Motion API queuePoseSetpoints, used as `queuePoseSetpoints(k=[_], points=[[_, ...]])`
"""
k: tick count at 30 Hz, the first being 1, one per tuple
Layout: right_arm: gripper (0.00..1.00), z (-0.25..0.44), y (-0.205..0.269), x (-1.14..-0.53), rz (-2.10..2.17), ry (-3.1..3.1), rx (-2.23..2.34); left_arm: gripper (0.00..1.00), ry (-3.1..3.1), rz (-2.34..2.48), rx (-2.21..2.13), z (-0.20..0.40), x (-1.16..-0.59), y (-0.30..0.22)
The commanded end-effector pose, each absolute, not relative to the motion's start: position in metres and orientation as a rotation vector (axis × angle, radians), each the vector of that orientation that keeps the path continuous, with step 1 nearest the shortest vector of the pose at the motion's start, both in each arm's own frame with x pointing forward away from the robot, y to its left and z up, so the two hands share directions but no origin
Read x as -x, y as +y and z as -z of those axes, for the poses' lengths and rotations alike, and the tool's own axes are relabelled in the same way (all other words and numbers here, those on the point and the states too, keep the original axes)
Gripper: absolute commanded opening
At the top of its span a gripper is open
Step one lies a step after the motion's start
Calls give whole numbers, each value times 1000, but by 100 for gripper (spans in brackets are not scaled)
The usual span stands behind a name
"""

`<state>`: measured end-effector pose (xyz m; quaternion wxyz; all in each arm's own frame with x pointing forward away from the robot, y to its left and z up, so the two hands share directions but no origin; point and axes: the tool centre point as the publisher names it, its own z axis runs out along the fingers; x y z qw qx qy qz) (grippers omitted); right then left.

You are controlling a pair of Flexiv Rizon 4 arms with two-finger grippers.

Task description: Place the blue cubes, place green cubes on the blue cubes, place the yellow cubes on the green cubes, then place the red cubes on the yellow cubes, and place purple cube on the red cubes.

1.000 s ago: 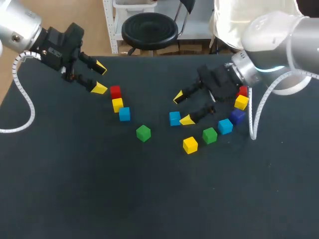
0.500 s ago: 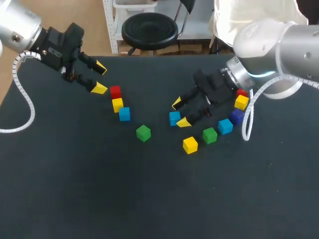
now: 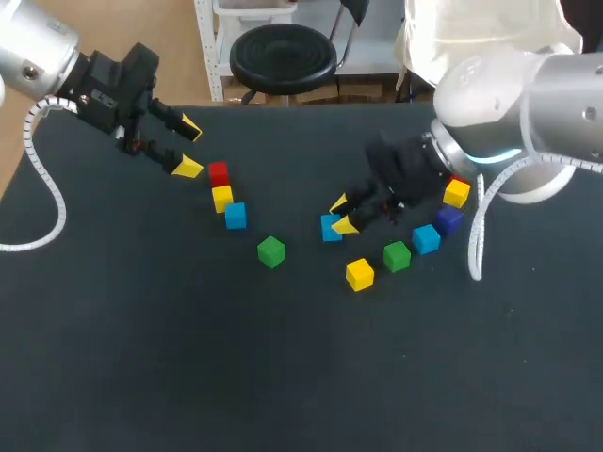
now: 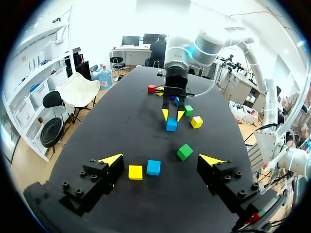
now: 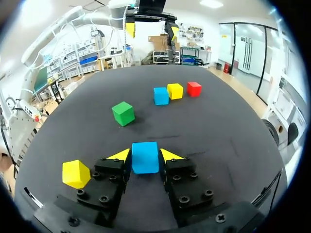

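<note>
In the head view the right gripper [image 3: 341,215] sits low over the dark table [image 3: 188,358] near its middle, its fingers clamped on a blue cube [image 3: 330,227] that rests on the tabletop. The left gripper [image 3: 188,147] hangs at the far left corner, fingers spread and grasping nothing, just beside a row of red cube [image 3: 219,173], yellow cube [image 3: 222,198] and second blue cube [image 3: 236,216]. A green cube [image 3: 271,251] lies between that row and the gripped one. In the left wrist view the yellow cube [image 4: 135,172] and second blue cube [image 4: 153,167] lie side by side ahead of the released fingers. In the right wrist view the blue cube [image 5: 145,158] fills the gap between the two yellow tips, which press on its sides; a loose yellow cube [image 5: 76,174] lies beside the gripper.
</note>
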<state>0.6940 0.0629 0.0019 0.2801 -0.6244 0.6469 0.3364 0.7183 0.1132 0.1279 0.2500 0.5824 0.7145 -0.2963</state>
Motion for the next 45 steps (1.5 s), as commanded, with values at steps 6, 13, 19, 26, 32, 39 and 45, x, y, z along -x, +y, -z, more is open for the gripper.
queuePoseSetpoints(k=[6, 13, 19, 26, 32, 39, 45], points=[[0, -3, 57, -686, -813, 1747, 1619, 100, 1941, 806, -1584, -127, -717, 114], [0, -9, 57, -697, -789, 1721, 1612, 100, 1941, 806, -1584, -127, -717, 114], [0, -4, 60, -700, -809, 1710, 1617, 100, 1941, 806, -1584, -127, -717, 114], [0, 1, 62, -701, -825, 1710, 1613, 100, 1941, 806, -1584, -127, -717, 114], [0, 3, 62, -702, -831, 1710, 1612, 100, 1941, 806, -1584, -127, -717, 114], [0, 3, 63, -702, -831, 1711, 1613, 100, 1941, 806, -1584, -127, -717, 114], [0, 2, 65, -704, -843, 1703, 1630, 100, 1941, 806, -1584, -127, -717, 114]])
